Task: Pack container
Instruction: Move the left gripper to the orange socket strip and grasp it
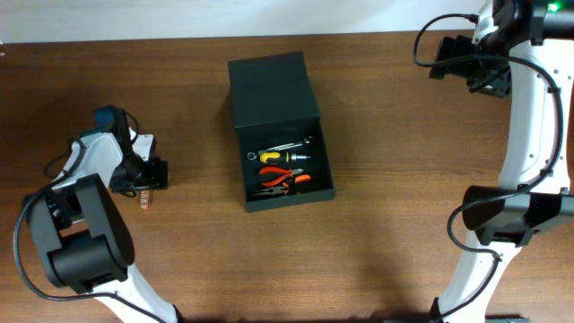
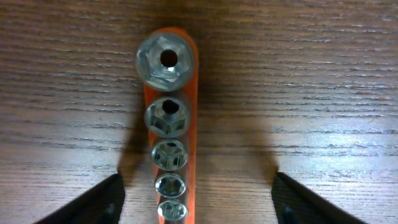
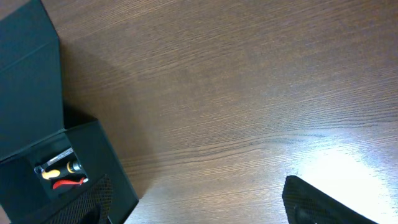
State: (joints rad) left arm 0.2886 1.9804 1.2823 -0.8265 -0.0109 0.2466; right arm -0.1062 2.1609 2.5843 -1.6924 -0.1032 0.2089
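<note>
**Left gripper (image 2: 196, 196) over the socket rail (image 2: 169, 118)**

We see its fingers spread wide on either side of the orange rail, at the left of the table (image 1: 404, 179), touching neither side. The container (image 1: 291, 199) sits open mid-table, with pliers (image 1: 282, 179) inside. The right gripper (image 3: 189, 202) hangs wide and empty at the far right.

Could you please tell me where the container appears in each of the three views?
Overhead: container at the centre, lid open toward the top edge.
Left wrist: not in it; only a socket rail shows.
Right wrist: left edge, running down to the bottom-left corner.
Shared landmark: the yellow-handled tool inside it, in overhead and right wrist.
</note>
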